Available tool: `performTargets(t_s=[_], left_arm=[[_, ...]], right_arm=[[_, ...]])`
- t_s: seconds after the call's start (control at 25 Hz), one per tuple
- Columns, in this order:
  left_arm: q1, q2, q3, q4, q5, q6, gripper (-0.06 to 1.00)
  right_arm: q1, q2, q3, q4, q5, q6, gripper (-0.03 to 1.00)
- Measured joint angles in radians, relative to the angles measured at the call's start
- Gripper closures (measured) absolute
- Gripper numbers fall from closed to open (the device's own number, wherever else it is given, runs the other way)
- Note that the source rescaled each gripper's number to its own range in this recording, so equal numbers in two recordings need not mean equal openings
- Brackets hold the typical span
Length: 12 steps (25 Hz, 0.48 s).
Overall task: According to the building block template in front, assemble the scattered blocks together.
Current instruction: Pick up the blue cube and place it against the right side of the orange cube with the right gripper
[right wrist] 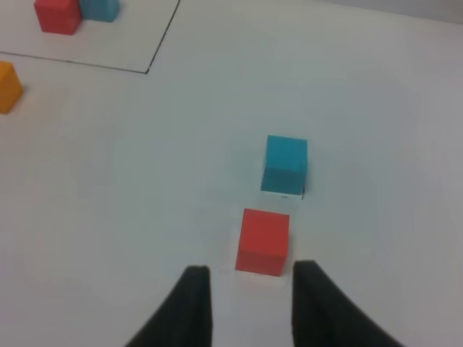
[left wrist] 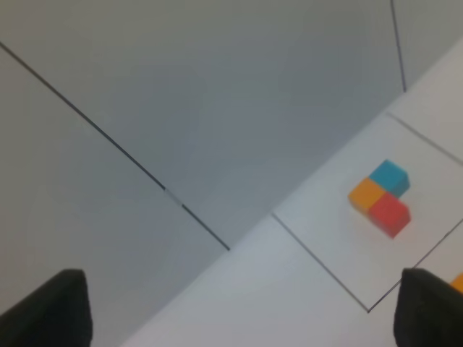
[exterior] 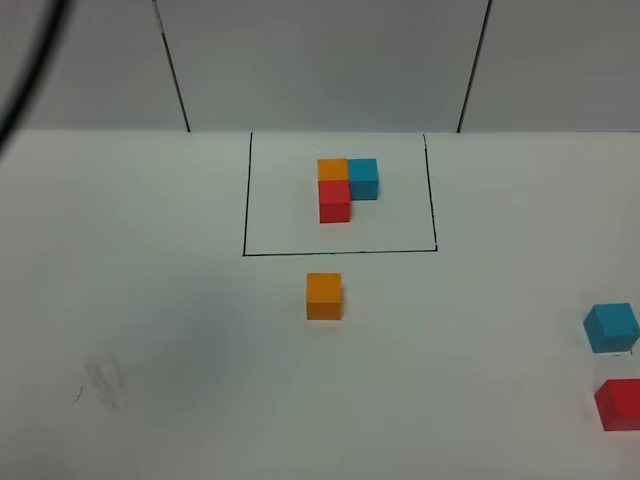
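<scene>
- Scattered blocks (exterior: pixel 611 327) lie loose on the white counter (exterior: pixel 150 300), three cubes in all, none joined.
- Nearest us, at the right edge of the high view, sits the red cube (exterior: pixel 620 403), partly cut by the picture's border.
- We find the right tool (right wrist: pixel 250 282) just short of that red cube, not touching it. It stands narrow and holds nothing.
- We see the blue cube (exterior: pixel 611 327) just behind the red one, with a slim strip of counter between them.
- We note the left tool (left wrist: pixel 246 303) standing wide, its dark fingertips (left wrist: pixel 65 307) far apart with nothing between them.
- A faint grey scuff (exterior: pixel 100 380) marks the counter on the near left.
- We record the orange cube (exterior: pixel 324 296) near the middle, alone, well apart from the other two and just outside the near line of the black frame (exterior: pixel 340 252).
- Inside that frame stands the template (exterior: pixel 345 188). Orange and blue sit side by side at the back, and red sits in front of the orange, all touching in an L.
- Farthest back rise grey wall panels (exterior: pixel 320 60) with dark seams.
</scene>
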Motion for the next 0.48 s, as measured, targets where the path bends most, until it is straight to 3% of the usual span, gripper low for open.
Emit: performTargets(t_s=[0.2,0.48], left_arm=[[0.000,-0.275,0.181,-0.019,0.000,-0.016,0.25],[0.000,-0.669,0.560,-0.020,0.000,-0.041,0.29]], right_arm=[[0.000,0.000,0.000,0.000,0.000,0.000,0.97],[0.000,0.000,0.000,0.000,0.000,0.000,0.97]])
